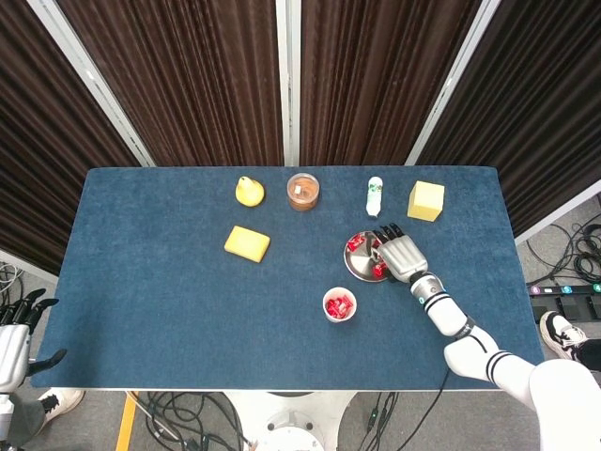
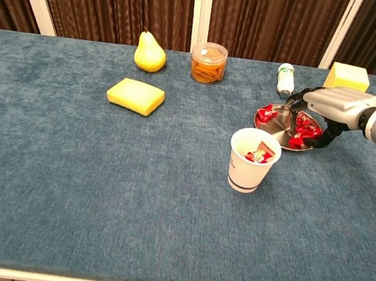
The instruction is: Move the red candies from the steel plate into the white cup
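1. Idling at the far left, my left hand (image 1: 13, 331) hung off the counter's (image 2: 99, 191) edge, fingers apart and holding nothing, well away from the work.
2. The white cup (image 2: 253, 161) stood toward my side of the steel plate (image 2: 277, 120), just left of it, already holding several red candies.
3. More red candies (image 2: 305, 128) lay on the plate, one at its left rim and a cluster on its right half.
4. My right hand (image 2: 329, 106) was by far the nearer, reaching in from the right, palm down over that cluster, fingers curled down around the candies; I could not tell whether any was actually gripped.
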`<state>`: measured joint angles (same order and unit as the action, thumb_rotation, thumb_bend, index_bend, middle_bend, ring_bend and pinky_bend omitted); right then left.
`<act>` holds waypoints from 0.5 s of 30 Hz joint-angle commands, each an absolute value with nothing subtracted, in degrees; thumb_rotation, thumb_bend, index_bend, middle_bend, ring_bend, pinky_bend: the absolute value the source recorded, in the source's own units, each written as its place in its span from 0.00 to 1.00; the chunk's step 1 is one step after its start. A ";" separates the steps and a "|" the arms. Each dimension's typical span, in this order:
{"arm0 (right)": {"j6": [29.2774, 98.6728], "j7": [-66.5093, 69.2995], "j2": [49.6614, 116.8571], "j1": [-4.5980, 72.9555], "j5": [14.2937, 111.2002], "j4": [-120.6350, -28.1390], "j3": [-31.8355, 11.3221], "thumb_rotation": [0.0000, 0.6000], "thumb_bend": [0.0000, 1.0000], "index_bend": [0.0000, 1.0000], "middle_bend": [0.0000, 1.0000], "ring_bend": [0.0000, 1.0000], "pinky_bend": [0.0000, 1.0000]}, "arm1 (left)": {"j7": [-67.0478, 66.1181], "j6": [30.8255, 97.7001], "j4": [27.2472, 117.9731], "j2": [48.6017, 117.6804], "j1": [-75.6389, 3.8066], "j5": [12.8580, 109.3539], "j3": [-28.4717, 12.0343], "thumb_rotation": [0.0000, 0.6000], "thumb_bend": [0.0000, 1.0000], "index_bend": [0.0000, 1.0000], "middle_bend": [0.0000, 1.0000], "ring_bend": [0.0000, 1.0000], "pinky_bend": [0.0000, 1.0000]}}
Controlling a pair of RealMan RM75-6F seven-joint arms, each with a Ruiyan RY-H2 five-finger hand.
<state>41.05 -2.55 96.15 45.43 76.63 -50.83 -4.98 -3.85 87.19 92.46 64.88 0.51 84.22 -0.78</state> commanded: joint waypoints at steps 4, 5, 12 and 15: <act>41.57 -2.21 97.02 45.52 77.16 -49.73 -5.09 1.00 0.33 0.46 0.12 0.00 0.00 | -3.78 87.25 92.42 64.85 0.54 84.18 -0.83 1.00 0.09 0.31 0.24 0.21 0.22; 41.55 -2.20 97.11 45.53 77.16 -49.59 -5.11 1.00 0.33 0.46 0.12 0.00 0.00 | -3.77 87.25 92.41 64.85 0.53 84.17 -0.84 1.00 0.09 0.31 0.24 0.21 0.22; 40.98 -2.36 97.94 45.64 77.10 -48.42 -5.10 1.00 0.35 0.53 0.14 0.00 0.00 | -3.71 87.26 92.37 64.79 0.50 84.30 -0.83 1.00 0.09 0.31 0.24 0.21 0.22; 41.13 -1.99 98.06 45.70 77.21 -48.31 -5.29 1.00 0.39 0.55 0.15 0.00 0.00 | -3.61 87.44 92.31 64.76 0.60 84.30 -0.85 1.00 0.09 0.31 0.24 0.21 0.22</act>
<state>41.09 -2.06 98.05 45.68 77.19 -48.30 -5.24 -3.62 87.43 92.32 64.76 0.59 84.30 -0.85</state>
